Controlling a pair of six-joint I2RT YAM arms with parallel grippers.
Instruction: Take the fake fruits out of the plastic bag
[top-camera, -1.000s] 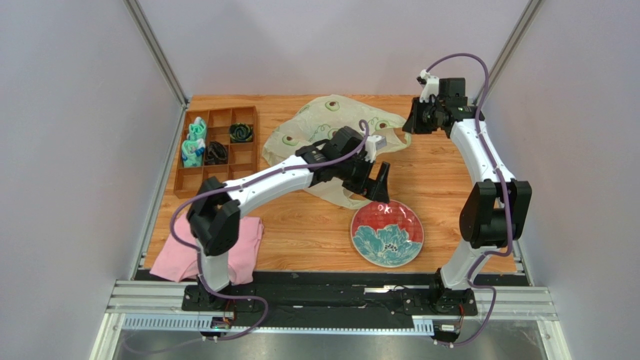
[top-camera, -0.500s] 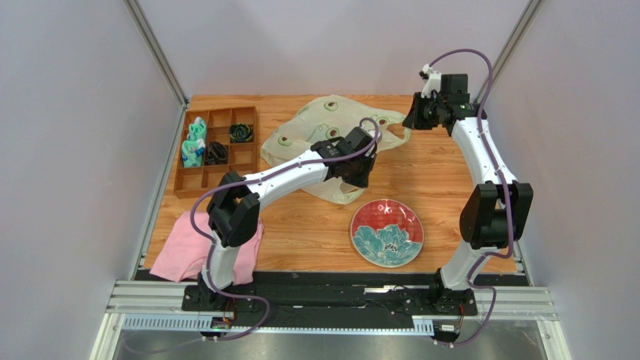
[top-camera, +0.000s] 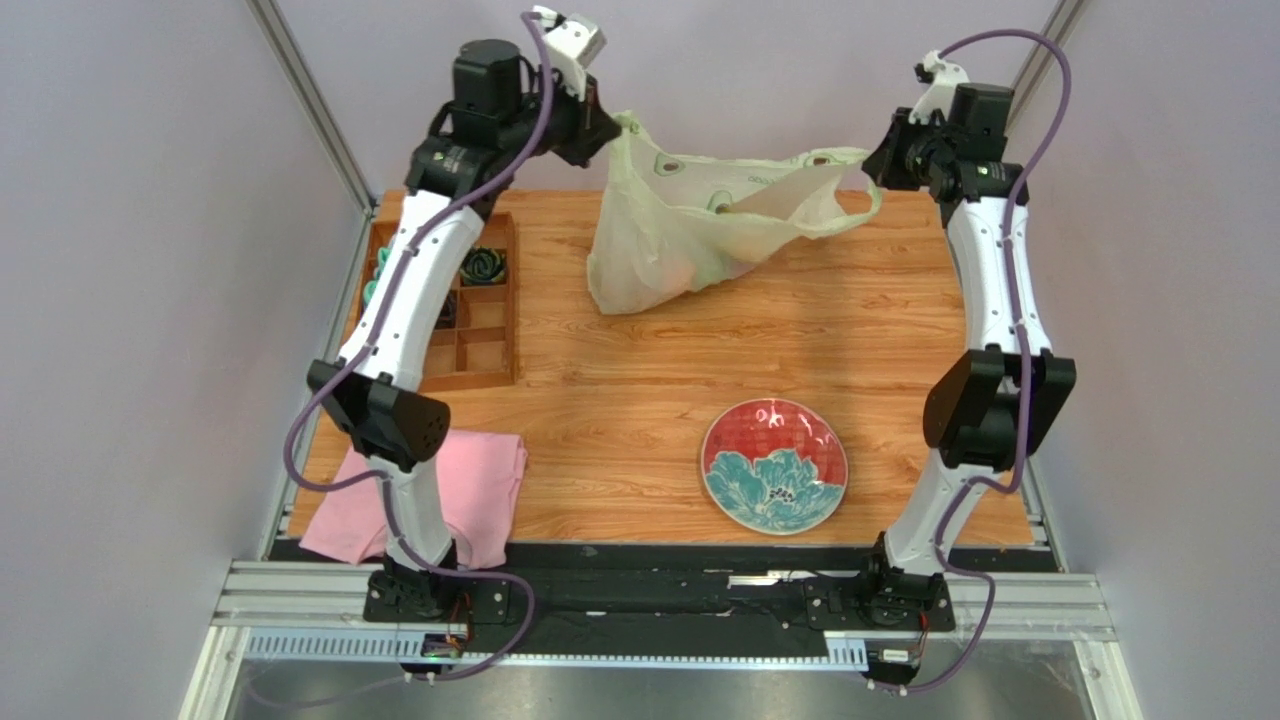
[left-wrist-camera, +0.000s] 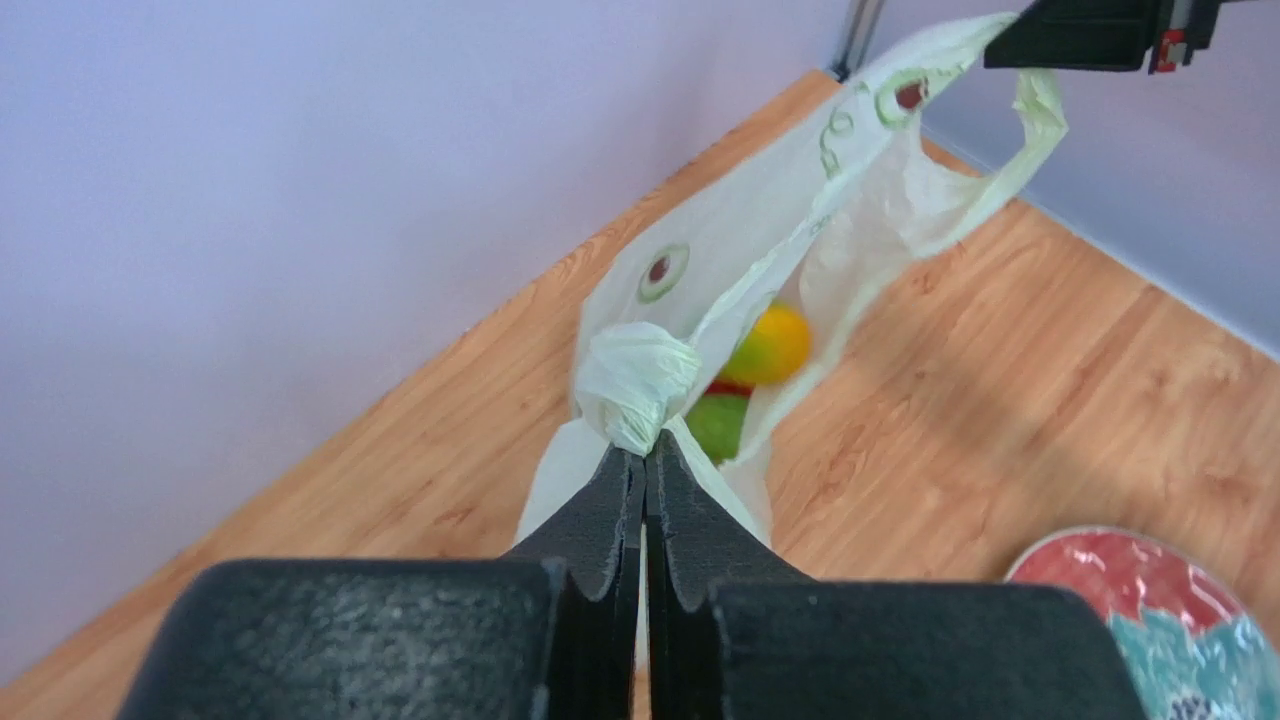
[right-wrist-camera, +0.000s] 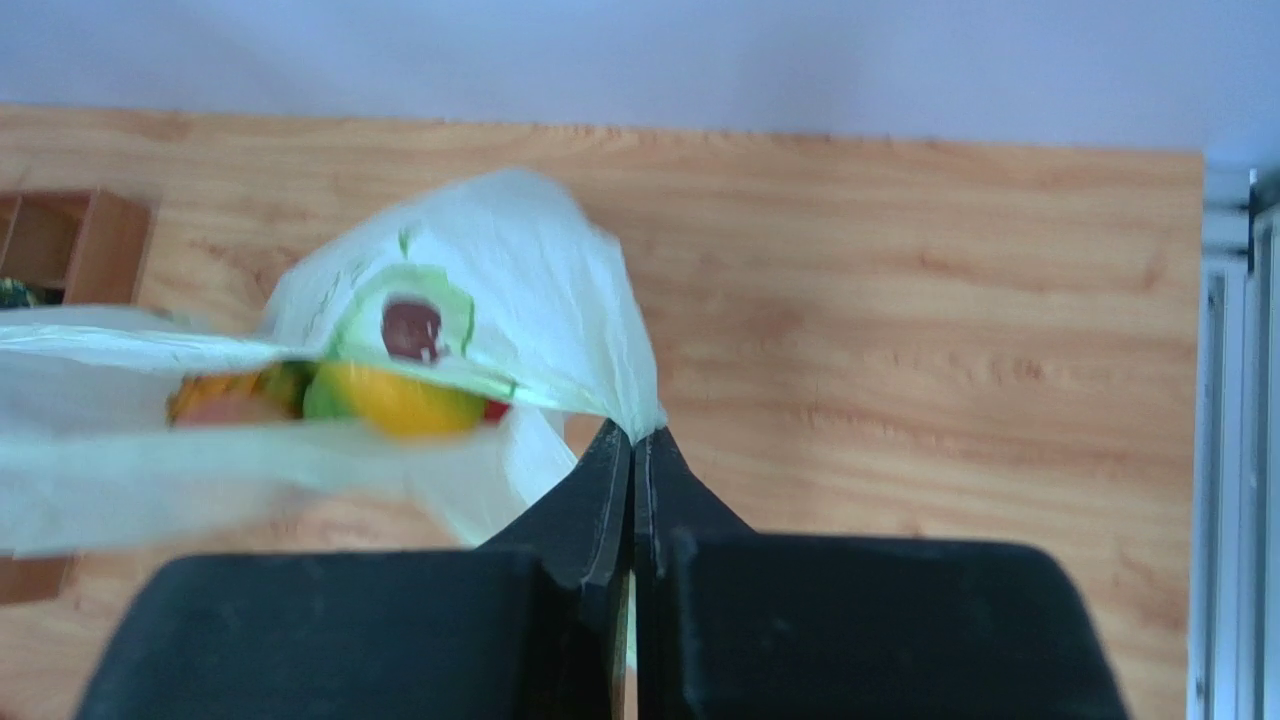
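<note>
Hanging over the far edge of the wooden table, the thin translucent yellow-green avocado-print plastic bag is pinched at opposite ends by the clenched left gripper and right gripper, colourful plastic fake fruits inside; setting it back down likely comes next.

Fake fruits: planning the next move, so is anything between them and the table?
Yes, the plastic bag itself. The fake fruits lie in its sagging bottom, its thin wall between them and the table, while the left gripper and right gripper each pinch an upper edge, mouth upward.
</note>
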